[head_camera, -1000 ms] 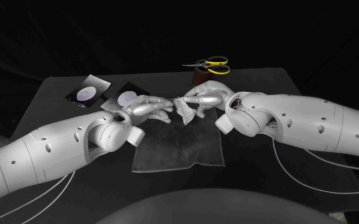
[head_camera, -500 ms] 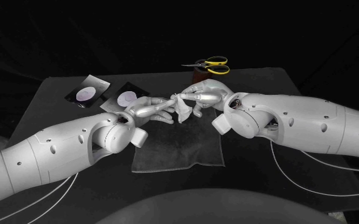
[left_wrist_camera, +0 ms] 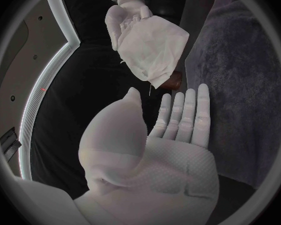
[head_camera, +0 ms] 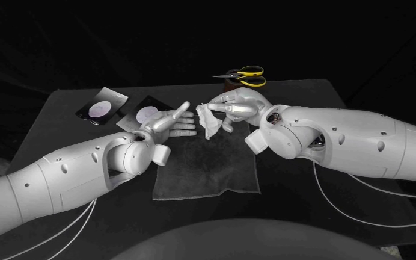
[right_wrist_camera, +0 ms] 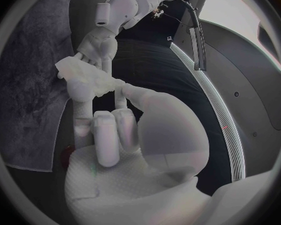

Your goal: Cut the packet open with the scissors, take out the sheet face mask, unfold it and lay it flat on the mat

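The folded sheet face mask (head_camera: pixel 208 123) is pinched by the right hand (head_camera: pixel 235 108) above the mat (head_camera: pixel 208 173), toward the far edge of the bench (head_camera: pixel 299 94); a loose layer is best caught gently by the empty, spread left hand (head_camera: pixel 176 125)

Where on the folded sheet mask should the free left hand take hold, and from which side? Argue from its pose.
Probably the loose lower corner, coming from the robot's left. The sheet mask hangs folded from the right hand, which pinches its top. Its lower end dangles free above the mat, facing the fingers of the open left hand.
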Controlling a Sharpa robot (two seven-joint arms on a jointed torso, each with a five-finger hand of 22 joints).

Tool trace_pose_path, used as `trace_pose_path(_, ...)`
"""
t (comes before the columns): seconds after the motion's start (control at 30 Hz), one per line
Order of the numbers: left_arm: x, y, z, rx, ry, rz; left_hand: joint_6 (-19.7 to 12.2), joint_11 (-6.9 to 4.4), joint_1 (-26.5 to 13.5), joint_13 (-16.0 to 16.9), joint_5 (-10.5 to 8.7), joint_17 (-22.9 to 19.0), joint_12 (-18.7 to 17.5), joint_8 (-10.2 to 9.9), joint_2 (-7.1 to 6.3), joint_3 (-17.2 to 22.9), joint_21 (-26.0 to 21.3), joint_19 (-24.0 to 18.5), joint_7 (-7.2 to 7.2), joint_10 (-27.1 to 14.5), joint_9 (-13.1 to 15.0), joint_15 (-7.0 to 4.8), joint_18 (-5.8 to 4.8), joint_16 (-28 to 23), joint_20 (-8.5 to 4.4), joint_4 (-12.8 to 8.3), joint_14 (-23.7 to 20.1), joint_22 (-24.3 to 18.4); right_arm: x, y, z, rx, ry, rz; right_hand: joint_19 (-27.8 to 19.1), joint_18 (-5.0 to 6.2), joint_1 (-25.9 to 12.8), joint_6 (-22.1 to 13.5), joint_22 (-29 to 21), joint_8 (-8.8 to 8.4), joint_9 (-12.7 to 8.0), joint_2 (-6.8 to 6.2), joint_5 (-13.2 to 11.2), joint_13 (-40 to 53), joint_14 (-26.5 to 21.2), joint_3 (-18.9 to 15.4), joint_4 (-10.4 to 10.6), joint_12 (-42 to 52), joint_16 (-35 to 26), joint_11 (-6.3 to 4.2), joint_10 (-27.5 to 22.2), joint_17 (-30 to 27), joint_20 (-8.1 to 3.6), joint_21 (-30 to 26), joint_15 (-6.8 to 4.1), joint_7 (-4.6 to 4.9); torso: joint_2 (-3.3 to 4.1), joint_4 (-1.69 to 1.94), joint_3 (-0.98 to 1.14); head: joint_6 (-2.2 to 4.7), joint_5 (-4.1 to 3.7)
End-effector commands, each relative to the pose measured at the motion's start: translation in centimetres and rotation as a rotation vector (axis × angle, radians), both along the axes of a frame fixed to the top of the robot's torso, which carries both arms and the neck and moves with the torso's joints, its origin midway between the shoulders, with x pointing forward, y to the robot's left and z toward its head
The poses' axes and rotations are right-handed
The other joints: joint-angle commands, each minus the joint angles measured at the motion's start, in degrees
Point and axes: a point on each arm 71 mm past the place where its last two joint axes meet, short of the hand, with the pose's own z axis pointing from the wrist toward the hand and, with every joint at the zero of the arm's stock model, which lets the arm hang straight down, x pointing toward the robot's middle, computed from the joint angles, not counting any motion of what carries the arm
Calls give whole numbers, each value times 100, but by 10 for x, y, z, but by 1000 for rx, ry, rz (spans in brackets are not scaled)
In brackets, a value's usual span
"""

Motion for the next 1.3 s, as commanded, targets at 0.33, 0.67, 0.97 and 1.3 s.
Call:
trace_pose_path(0.33, -1, -23, -12, -355, 145, -2, -889, 180, -1854, -16, -57, -473, -983, 395, 519, -260, -561, -432, 406, -77, -235, 244, -68, -1223, 114, 6, -137, -109, -1, 16, 12, 56, -28, 31, 44, 44, 14, 73, 397, 49, 28, 93, 13, 1076, 627, 357, -427, 13, 37, -3, 389, 1508, -4, 14, -19, -25, -4, -10, 3, 95, 23)
trace_pose_path(0.67, -4, -54, -10, -552, 212, -124, -1199, 176, -2270, -12, -64, -509, -1533, 628, 881, -681, -491, -214, 592, 81, -281, 208, -5, -1521, 110, 3, 105, -84, 4, 33, 13, 82, -25, 58, 50, 42, 11, 63, 399, 47, 29, 107, 13, 1070, 627, 362, -468, 3, 37, -4, 385, 1508, -6, 31, -21, -24, 5, -8, -3, 321, 86)
trace_pose_path(0.97, -11, -68, -3, -685, 237, -201, -1273, 94, -2218, -4, -62, -461, -1825, 788, 1201, -1042, -446, 241, 654, 450, -319, 92, 80, -1575, 67, -2, 615, -92, 11, 36, 10, 80, -24, 52, 48, 44, 9, 62, 397, 47, 29, 107, 13, 1068, 627, 361, -472, 0, 37, -4, 384, 1508, -7, 17, -21, -23, 3, 3, -2, 408, 107)
trace_pose_path(1.3, -9, -45, -1, -714, 222, -151, -882, -18, -1994, -3, -57, -407, -2085, 893, 1686, -1530, -381, 785, 593, 1054, -392, -55, 89, -1621, -85, -3, 1222, -89, 19, 4, 6, 22, -31, -13, 54, 40, 3, 60, 402, 48, 30, 109, 13, 1076, 627, 359, -484, 13, 37, -3, 388, 1508, -7, 47, -21, -22, 6, 12, 12, 345, 104)
